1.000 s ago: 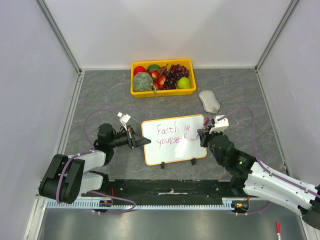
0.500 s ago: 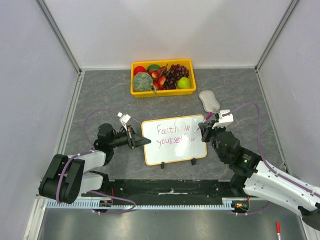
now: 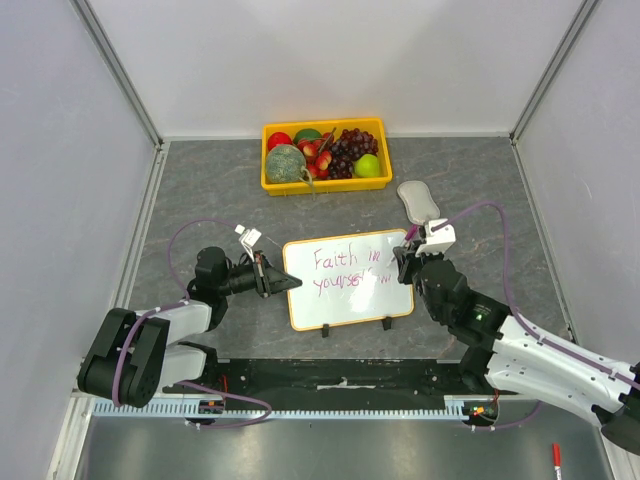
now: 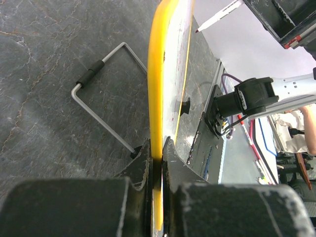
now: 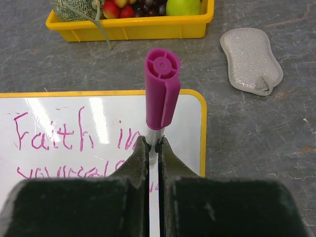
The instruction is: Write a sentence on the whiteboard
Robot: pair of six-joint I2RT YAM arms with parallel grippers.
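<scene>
Your right end effector is clamped on the magenta marker, cap end up, over the right side of the whiteboard. Your left end effector pinches the board's left rim at the near middle of the counter. Lower the tip lightly after the sentence's last word. Press gently, so the propped board doesn't tilt.

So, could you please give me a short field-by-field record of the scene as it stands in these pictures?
board: white rectangular whiteboard with yellow-orange rim, left edge clamped by left end effector
writing: pink-magenta handwritten sentence, two lines, begins "Faith in"; second line's end unreadable
pen: magenta-capped white marker, gripped by right end effector over the board's right part; tip visible
elsewhere: yellow plastic fruit tray at the far side; grey oval pad right of it
</scene>
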